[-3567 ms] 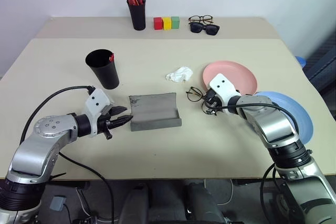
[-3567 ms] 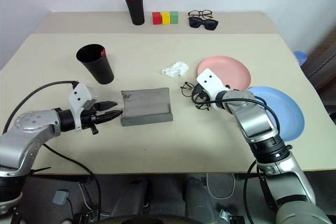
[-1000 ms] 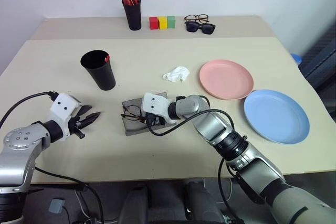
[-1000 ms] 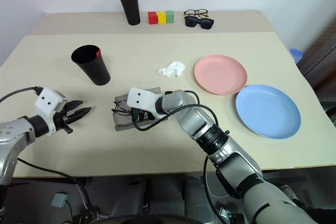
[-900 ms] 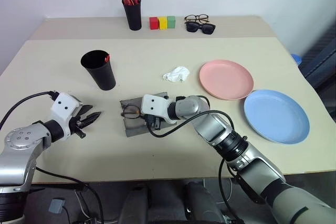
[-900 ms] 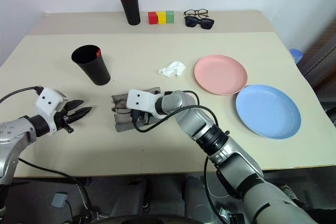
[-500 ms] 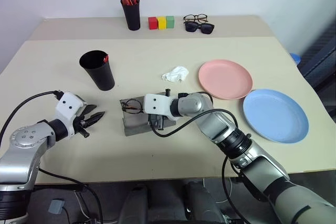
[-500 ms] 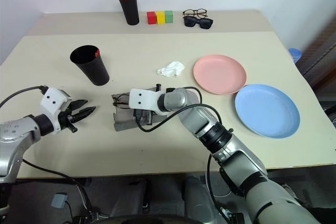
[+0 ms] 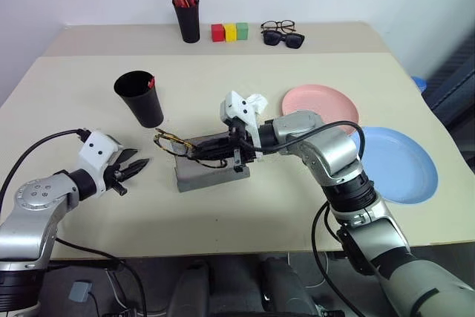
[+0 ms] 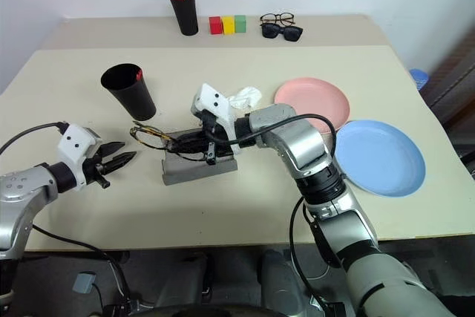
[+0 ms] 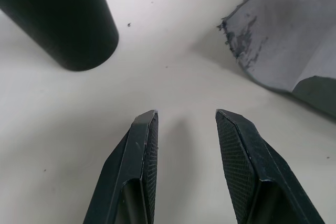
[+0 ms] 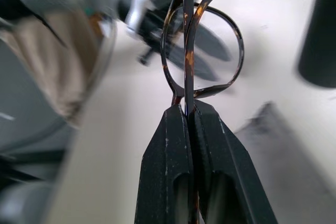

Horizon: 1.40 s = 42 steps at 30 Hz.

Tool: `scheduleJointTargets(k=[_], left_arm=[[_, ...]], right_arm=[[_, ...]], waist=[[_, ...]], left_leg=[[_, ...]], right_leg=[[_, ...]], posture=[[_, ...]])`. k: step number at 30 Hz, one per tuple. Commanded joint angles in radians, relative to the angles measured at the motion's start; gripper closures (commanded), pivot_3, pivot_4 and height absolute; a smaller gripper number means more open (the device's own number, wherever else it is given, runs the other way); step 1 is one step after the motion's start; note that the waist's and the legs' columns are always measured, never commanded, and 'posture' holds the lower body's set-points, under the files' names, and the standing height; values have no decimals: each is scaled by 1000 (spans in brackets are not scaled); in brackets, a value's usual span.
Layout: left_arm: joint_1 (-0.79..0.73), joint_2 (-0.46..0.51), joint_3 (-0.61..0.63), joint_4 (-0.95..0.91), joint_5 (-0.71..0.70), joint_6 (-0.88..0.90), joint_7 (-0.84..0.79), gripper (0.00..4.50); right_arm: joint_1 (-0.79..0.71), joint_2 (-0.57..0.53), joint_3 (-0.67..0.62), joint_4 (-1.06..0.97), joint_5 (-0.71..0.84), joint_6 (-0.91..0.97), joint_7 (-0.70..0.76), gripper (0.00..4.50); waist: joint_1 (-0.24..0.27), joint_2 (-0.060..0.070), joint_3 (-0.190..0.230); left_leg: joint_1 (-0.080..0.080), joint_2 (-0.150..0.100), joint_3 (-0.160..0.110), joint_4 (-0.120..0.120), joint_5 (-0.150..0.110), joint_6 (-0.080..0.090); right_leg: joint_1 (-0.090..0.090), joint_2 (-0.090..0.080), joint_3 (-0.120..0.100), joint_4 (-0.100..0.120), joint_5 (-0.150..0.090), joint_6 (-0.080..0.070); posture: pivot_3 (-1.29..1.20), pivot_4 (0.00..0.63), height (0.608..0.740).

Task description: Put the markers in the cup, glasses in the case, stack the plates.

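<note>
My right gripper [image 9: 197, 146] is shut on the glasses [image 9: 169, 141], thin dark frames with roundish clear lenses, and holds them in the air just above the open grey case [image 9: 211, 174]. In the right wrist view the folded temples are pinched between the fingers [image 12: 173, 145], with the glasses [image 12: 185, 35] sticking out past them. My left gripper [image 9: 137, 165] stands open and empty just left of the case [image 11: 294, 30], near the black cup [image 9: 141, 98]. A red marker tip [image 9: 156, 81] shows at the cup's rim. The pink plate [image 9: 323, 98] and the blue plate [image 9: 401, 165] lie side by side at the right.
At the back stand a black pen pot [image 9: 187, 16] with red pens, three coloured blocks [image 9: 230, 32], and spare spectacles with sunglasses [image 9: 282, 33]. A crumpled white tissue [image 9: 257, 99] lies behind my right wrist. My right forearm crosses in front of the pink plate.
My right gripper has shut on the glasses and lifted them up off the case, rolling at the wrist. The left arm has moved away from the case.
</note>
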Motion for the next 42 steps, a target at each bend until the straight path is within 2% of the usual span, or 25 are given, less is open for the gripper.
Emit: scheduleJointTargets(k=[1, 5, 7, 13, 17, 28, 31, 34, 36, 42], left_arm=[[-8, 1, 13, -26, -12, -4, -3, 2750], [-6, 0, 9, -38, -17, 4, -3, 2750], [-1, 2, 10, -44, -19, 7, -6, 2750], [8, 0, 7, -63, -24, 16, -8, 2750], [14, -8, -1, -74, -27, 21, -7, 2750], [-18, -12, -30, -73, -29, 32, -15, 2750], [-16, -12, -33, -75, -29, 31, -21, 2750], [-12, -12, -33, -79, -30, 31, -21, 2750], [-16, -14, -39, -78, -29, 32, -21, 2750], [-17, -9, -41, -72, -28, 28, -25, 2750]], right_arm=[[-13, 44, -80, -28, 160, 189, -28, 4472], [13, 51, -159, -52, 313, 437, -69, 4472], [43, -11, -166, -70, 351, 491, -59, 4472], [80, -267, -140, 33, 335, 447, -4, 4472], [119, -374, -104, 108, 306, 384, 32, 4472], [109, -332, -104, 366, 153, 196, -110, 4472], [106, -364, -98, 368, 112, 116, -91, 3496], [110, -375, -96, 359, 92, 80, -77, 1995], [116, -397, -96, 344, 47, -9, -89, 1069], [116, -458, -97, 308, -76, -251, -100, 1069]], waist=[[-1, 0, 0], [0, 0, 0], [6, 0, 0], [6, 0, 0], [-1, 0, 0], [0, 0, 0], [1, 0, 0], [1, 1, 0], [1, 1, 0], [4, 1, 0]], left_leg=[[0, 0, 0, 0, 0, 0], [0, 0, 0, 0, 0, 0], [0, 0, 0, 0, 0, 0], [0, -1, 1, 0, 0, 0], [0, -1, 1, -1, 0, 0], [1, 0, 2, 0, 0, 0], [1, 0, 2, 0, 0, 0], [0, 0, 2, 0, 0, 0], [0, 0, 2, 0, 0, 0], [0, -1, 2, 0, 0, 0]], right_leg=[[0, 0, 0, 0, 0, 0], [0, 0, 0, 0, 0, 0], [0, -1, 0, 0, 0, 0], [1, -2, 0, -2, 0, 0], [1, 0, 0, -2, 0, 0], [2, 1, 0, -1, 0, 0], [2, 1, 0, -2, 0, 0], [1, 0, 0, -2, 0, 0], [1, 0, 0, -2, 0, 0], [1, 0, 0, -2, 0, 0]], posture=[[0, 150, 740], [0, 150, 740], [0, 150, 740], [0, 150, 740], [0, 150, 740], [0, 150, 740], [0, 150, 740], [0, 150, 740], [0, 150, 740], [0, 150, 740]])
